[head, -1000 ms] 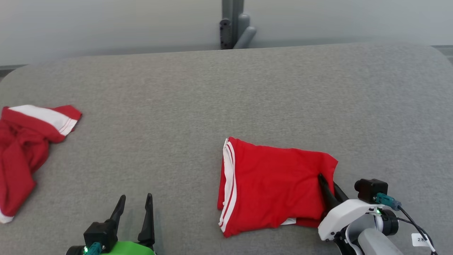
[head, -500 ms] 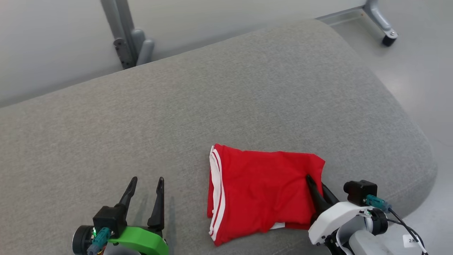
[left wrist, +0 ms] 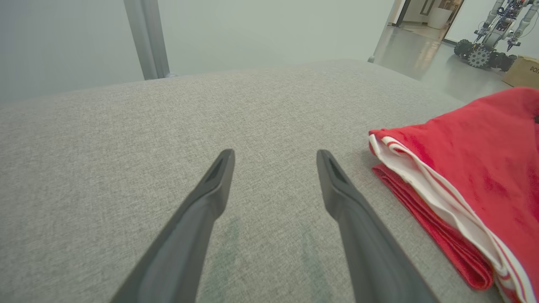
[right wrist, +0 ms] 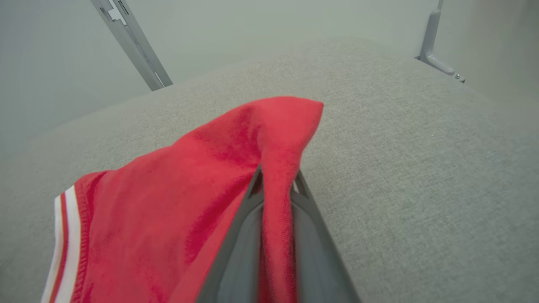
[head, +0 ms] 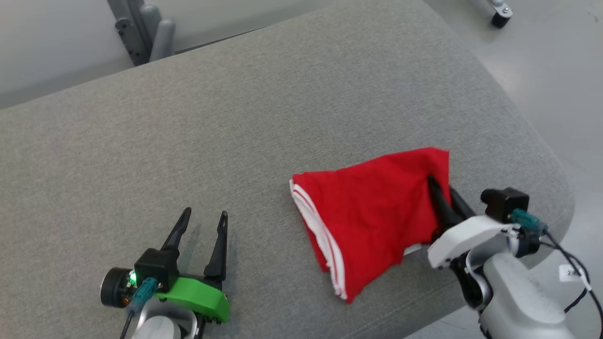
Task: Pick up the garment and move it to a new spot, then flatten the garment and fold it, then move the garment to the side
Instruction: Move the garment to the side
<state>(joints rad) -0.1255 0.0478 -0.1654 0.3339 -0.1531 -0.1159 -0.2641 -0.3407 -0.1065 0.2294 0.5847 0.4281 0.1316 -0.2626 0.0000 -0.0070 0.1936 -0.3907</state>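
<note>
the folded red garment [head: 372,212] with white stripes lies at the lower right of the head view, near the rounded right corner of the grey table [head: 264,117]. the right gripper [head: 441,184] pinches the garment's right corner between its nearly closed fingers, pulling that corner up into a peak. the left gripper [head: 206,213] sits at the lower left, jaws spread wide and empty, apart from the garment's striped edge.
</note>
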